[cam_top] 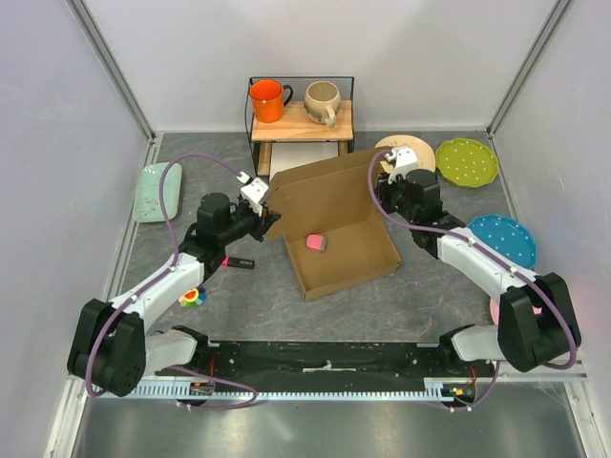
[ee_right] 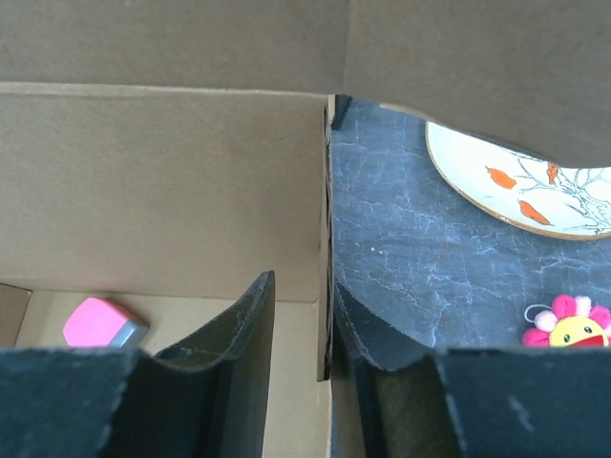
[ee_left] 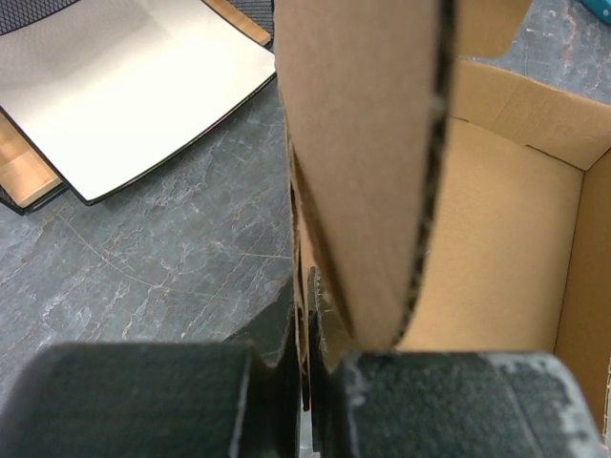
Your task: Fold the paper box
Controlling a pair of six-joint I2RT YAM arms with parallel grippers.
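Observation:
The paper box (cam_top: 334,205) is brown cardboard, a shallow open box mid-table with its large lid flap raised at the back. My left gripper (cam_top: 264,212) is shut on the left edge of the raised lid; in the left wrist view the lid edge is pinched between the jaws (ee_left: 310,324), with the box interior (ee_left: 496,267) to the right. My right gripper (cam_top: 385,196) is open and straddles the right edge of the raised lid: one finger on the inner side with a gap, the other outside against the lid. A pink block (cam_top: 315,242) lies inside the box (ee_right: 95,322).
A wire rack holds an orange mug (cam_top: 269,99) and a beige mug (cam_top: 322,101), with a white tray (ee_left: 124,86) below. Plates lie around: cream (cam_top: 406,145), green (cam_top: 467,161), blue (cam_top: 503,238), mint (cam_top: 158,191). A flower toy (cam_top: 192,297) and a black stick (cam_top: 241,261) lie left.

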